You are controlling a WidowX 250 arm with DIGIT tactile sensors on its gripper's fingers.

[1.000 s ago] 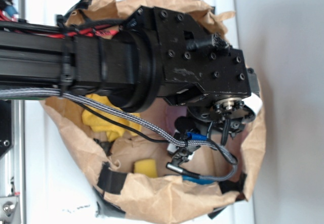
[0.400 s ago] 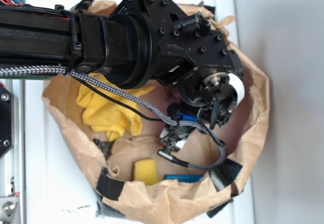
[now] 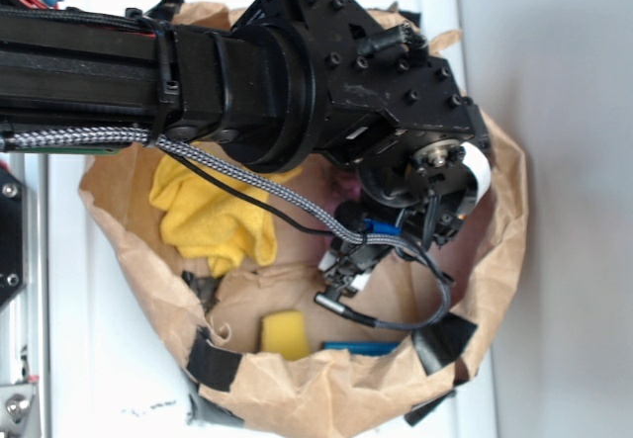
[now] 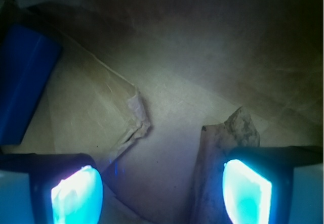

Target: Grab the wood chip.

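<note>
A big crumpled brown paper bag (image 3: 297, 398) lies open on a white table (image 3: 89, 359). The black robot arm (image 3: 247, 82) reaches over it and hides much of the inside. In the bag sit a soft yellow cloth (image 3: 213, 220), a yellow sponge square (image 3: 284, 333) and a flat blue block (image 3: 361, 348). From the wrist view, the gripper (image 4: 162, 188) has its two glowing blue fingers (image 4: 76, 193) spread apart, holding nothing. The rough brown wood chip (image 4: 223, 148) lies on the paper floor, just beside the right-hand finger and partly hidden by it. A blue block (image 4: 23, 87) sits at the left edge.
</note>
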